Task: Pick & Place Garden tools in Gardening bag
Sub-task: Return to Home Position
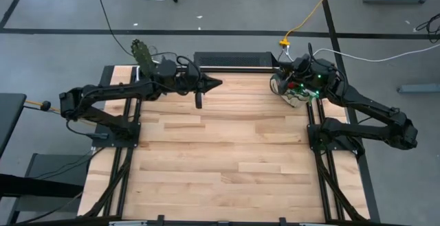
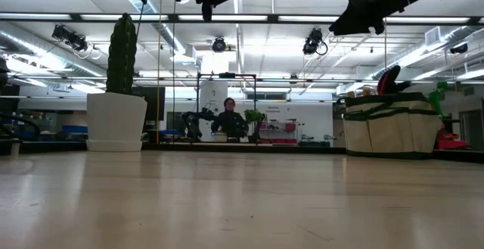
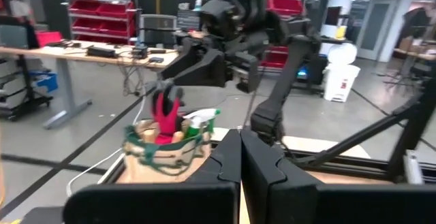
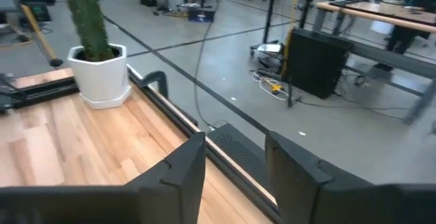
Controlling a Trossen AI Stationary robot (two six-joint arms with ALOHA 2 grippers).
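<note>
Table [image 1: 220,157]: wooden top filling the middle of the high view; I see no loose tools on it.
Left arm [image 1: 103,102]: reaches from the left edge toward the top centre of the high view and is still moving.
Right arm [image 1: 371,113]: comes in from the right edge, its wrist over the upper right corner of the table.
Bag [image 2: 392,124]: beige with green trim, at right of the low view, standing on the table's far corner.
Pot [image 2: 116,120]: white, with a tall cactus, at left of the low view; not a tool.
Tools in bag: red gloves [image 3: 165,118] and green sprayer [image 3: 199,120] stick out of the top, centre-left of the left wrist view; other tools I cannot make out.
Left gripper [image 1: 214,84]: fingers pressed together, holding nothing, above the table's top edge.
Right gripper [image 4: 235,163]: fingers apart with a bare gap between them, holding nothing, raised near the bag.
Progress: judged nearly or fully done, since tools sit in the bag and none shows on the table; whether any tool lies out of sight, I cannot tell.
</note>
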